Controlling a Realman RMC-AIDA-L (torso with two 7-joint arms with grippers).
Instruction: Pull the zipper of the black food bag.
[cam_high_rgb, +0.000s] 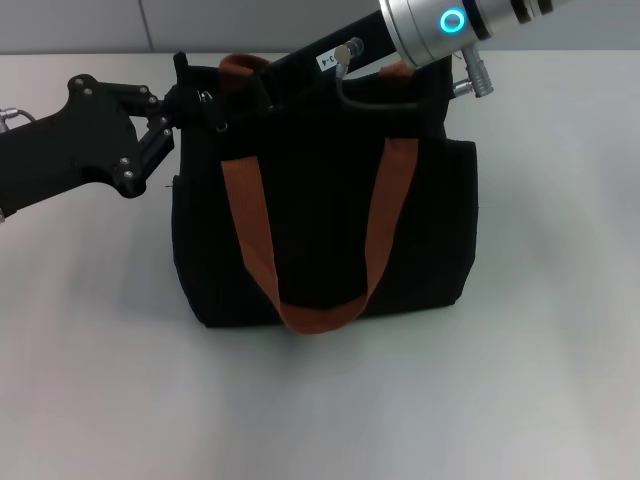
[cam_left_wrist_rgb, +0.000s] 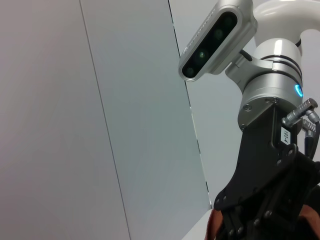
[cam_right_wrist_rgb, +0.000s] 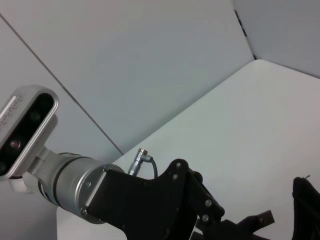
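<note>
- While my left gripper (cam_high_rgb: 180, 100) sits at the upper left corner of the large boxy black fabric food bag (cam_high_rgb: 320, 240), its fingers look pinched together on the bag's top edge, just beside the small silver metal zipper pull tab (cam_high_rgb: 207, 98); I judge it is closed on that corner fabric rather than on the tab, though the contact itself is hard to make out.
- My right gripper (cam_high_rgb: 262, 72) reaches down over the bag's top from the far right side, near the top of the orange-brown webbing strap handle (cam_high_rgb: 248, 215); whether it is open or closed I cannot tell, since the bag mouth hides its tips.
- The bag stands upright on the white surface (cam_high_rgb: 520, 380), with one strap loop hanging down its front.
- Risk: soft fabric may bunch up under the pull, so the zipper jams instead of running.
- Risk: if my left hold slips, the whole bag could slide or tip toward the pulling arm.
- Risk: the tab is tiny, so my right gripper may catch the strap or the fabric in place of it.
- Risk: both grippers work close together at that corner and could collide.
</note>
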